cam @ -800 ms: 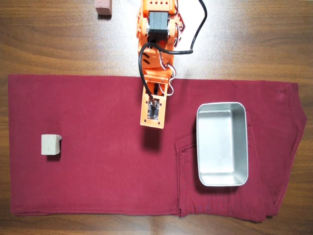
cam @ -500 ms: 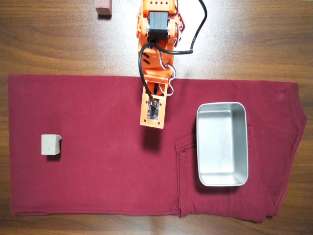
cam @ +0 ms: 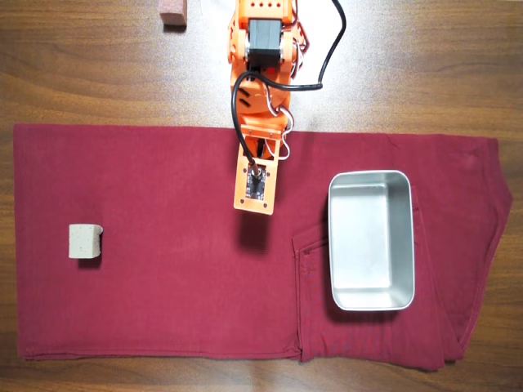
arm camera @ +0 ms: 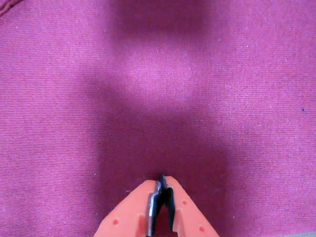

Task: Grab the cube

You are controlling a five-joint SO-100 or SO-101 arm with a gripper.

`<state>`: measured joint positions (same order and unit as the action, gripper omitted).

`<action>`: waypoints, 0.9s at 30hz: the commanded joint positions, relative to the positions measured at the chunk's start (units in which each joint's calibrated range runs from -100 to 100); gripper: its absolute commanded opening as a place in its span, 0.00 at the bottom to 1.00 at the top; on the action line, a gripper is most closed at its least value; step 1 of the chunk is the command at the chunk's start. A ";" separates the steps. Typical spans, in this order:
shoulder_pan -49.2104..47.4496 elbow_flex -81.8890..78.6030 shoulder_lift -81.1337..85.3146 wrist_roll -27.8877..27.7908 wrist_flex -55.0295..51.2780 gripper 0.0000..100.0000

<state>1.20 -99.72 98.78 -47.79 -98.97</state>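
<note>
The cube is small, pale beige and speckled. It sits on the dark red cloth near its left end in the overhead view, and it does not show in the wrist view. My orange gripper enters the wrist view from the bottom edge with its jaws closed together and nothing between them, above bare cloth. In the overhead view the arm reaches down from the top centre, and its wrist plate hangs over the cloth far to the right of the cube.
A shiny metal tray stands empty on the cloth to the right of the arm. A reddish-pink block lies on the wooden table at the top edge, left of the arm's base.
</note>
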 commanded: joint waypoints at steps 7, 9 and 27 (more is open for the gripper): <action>-0.43 -0.28 -0.38 0.10 -1.03 0.01; -0.62 -0.28 -0.38 0.10 -1.03 0.01; 35.18 73.37 -74.33 -0.59 5.05 0.30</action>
<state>29.51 -46.32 38.98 -48.77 -90.05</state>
